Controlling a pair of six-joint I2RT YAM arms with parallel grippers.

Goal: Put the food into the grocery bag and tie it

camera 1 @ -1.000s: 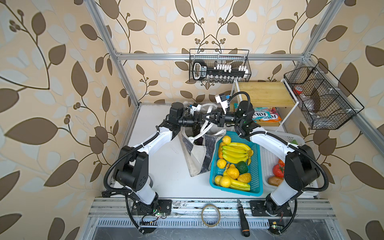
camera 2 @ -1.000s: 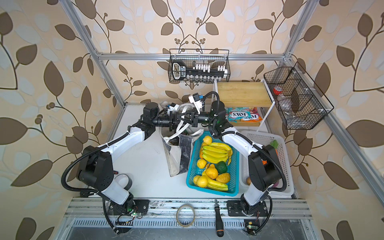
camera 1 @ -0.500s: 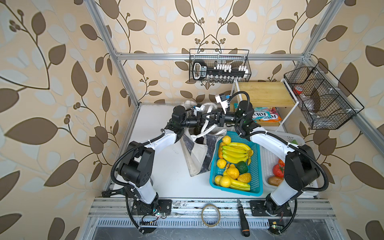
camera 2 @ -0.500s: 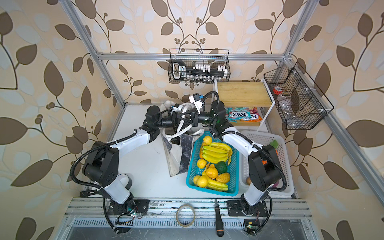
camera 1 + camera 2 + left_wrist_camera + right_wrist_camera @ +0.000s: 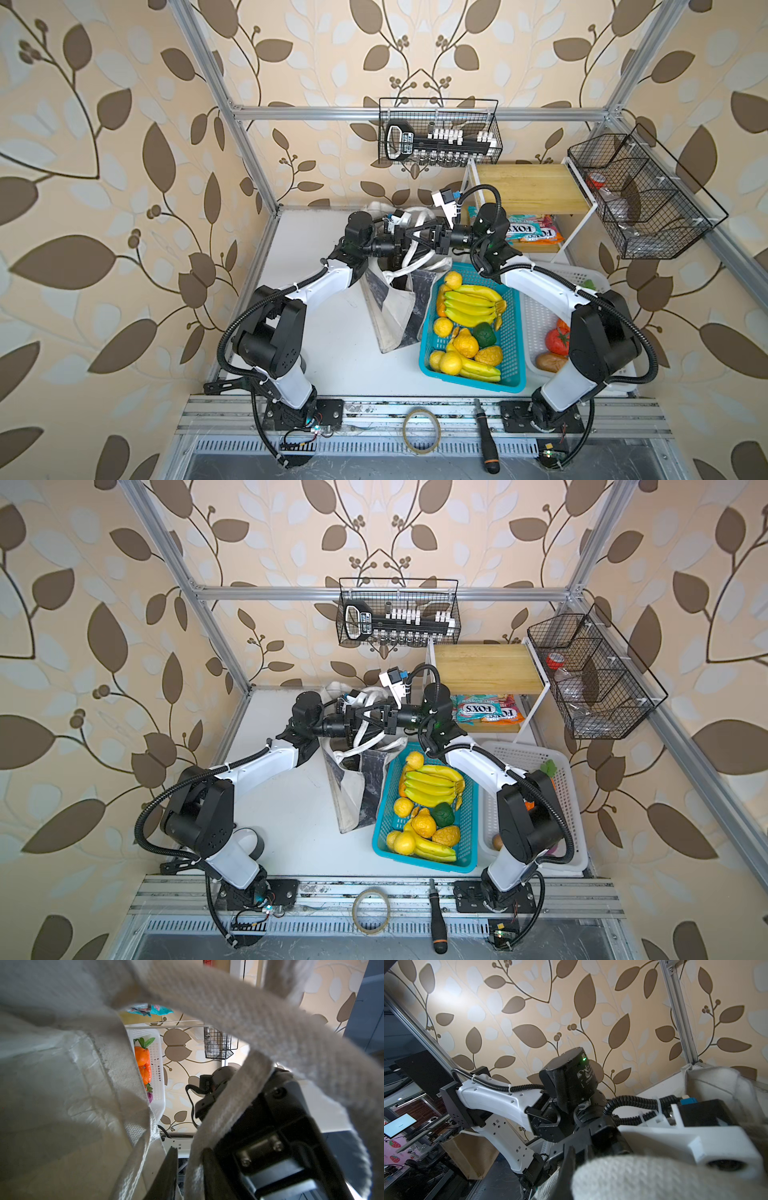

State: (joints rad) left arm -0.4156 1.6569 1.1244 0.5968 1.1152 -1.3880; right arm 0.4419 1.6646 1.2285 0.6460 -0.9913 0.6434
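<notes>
Now | food inside off-white fabric grocery bag (image 5: 390, 316): hidden | tie: unfinished | R tool (image 5: 413, 237) clamps long white strap handle (image 5: 633, 1178) | L tool (image 5: 188, 1159): unclear

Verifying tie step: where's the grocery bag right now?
In both top views the grocery bag stands mid-table, directly left of the blue basket.

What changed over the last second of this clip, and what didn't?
The left arm swung its elbow in toward the grocery bag, and the left claw edged nearer the right claw among the white straps. The right arm, bag, blue basket and white basket stayed put.
</notes>
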